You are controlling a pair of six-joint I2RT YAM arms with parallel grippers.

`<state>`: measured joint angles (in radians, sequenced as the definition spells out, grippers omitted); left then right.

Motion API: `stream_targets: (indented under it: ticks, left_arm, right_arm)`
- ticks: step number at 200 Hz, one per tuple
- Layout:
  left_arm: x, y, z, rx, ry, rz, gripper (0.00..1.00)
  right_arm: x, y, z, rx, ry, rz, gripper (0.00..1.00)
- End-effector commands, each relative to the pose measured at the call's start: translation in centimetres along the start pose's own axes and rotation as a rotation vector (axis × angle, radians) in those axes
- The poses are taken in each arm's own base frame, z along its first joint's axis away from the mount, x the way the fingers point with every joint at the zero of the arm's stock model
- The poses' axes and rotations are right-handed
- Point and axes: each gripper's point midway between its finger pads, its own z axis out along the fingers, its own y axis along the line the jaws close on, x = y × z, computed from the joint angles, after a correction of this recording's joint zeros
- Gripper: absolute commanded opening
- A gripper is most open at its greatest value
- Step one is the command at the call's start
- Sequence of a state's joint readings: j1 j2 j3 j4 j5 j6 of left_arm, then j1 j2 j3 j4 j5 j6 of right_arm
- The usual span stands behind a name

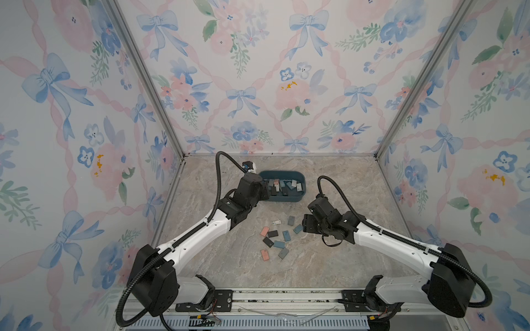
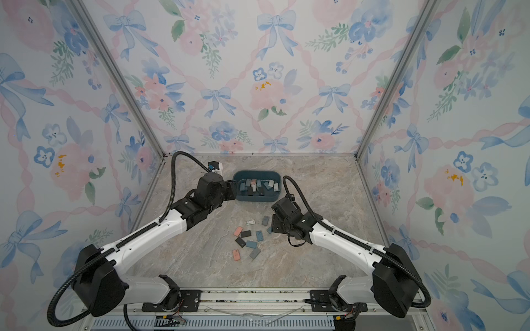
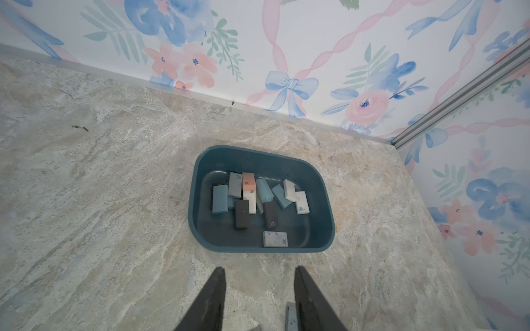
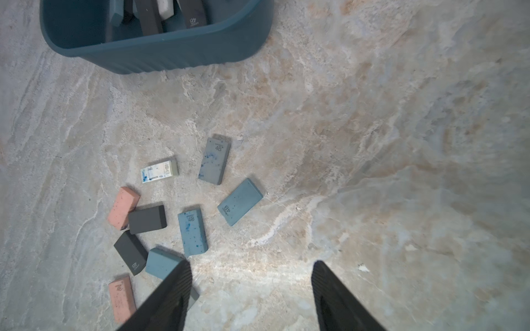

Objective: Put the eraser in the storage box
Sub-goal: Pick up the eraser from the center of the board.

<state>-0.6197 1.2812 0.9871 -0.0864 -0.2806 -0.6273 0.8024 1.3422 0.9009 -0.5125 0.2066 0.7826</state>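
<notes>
In the left wrist view the left gripper (image 3: 258,269) has its jaws apart, with the tips just short of the near rim of the storage box (image 3: 258,162). A blue-grey eraser edge (image 3: 291,315) shows against one finger. I cannot tell whether it is carried or lies on the table (image 3: 86,200) below. If it is carried, the gripper should move farther over the box's inside before it lets go.

In the right wrist view the right gripper (image 4: 252,263) is empty, with its jaws wide apart over bare table. The loose erasers (image 4: 192,232) lie to its left, and a teal eraser (image 4: 240,202) is the closest. A good pick means shifting left, turning to straddle that eraser's narrow sides, lowering almost to the table, and only then closing.

In both top views the box sits far and centre with many stored erasers (image 1: 284,184) in it. The left gripper is at the box's left end. The loose group lies nearer, well apart from the box.
</notes>
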Motion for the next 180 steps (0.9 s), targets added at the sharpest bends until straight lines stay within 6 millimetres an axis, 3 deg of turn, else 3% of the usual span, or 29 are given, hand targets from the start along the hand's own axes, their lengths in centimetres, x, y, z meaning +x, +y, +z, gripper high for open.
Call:
stream_targets:
  ticks: [1,92,180]
  left_arm:
    - [-1.9,-0.3,-1.7,0.047,-0.095,0.002,0.43]
    - [-1.8,1.2,-5.5,0.054,-0.136,0.024,0.44]
    - [-1.0,2.3,-6.1,0.034,-0.129,0.011,0.45]
  right_arm:
    - [0.2,0.3,0.5,0.032,0.000,0.015,0.69]
    - [1.5,1.2,3.3,0.113,0.058,0.001,0.69]
    - [2.4,0.0,5.0,0.196,0.079,0.046,0.69]
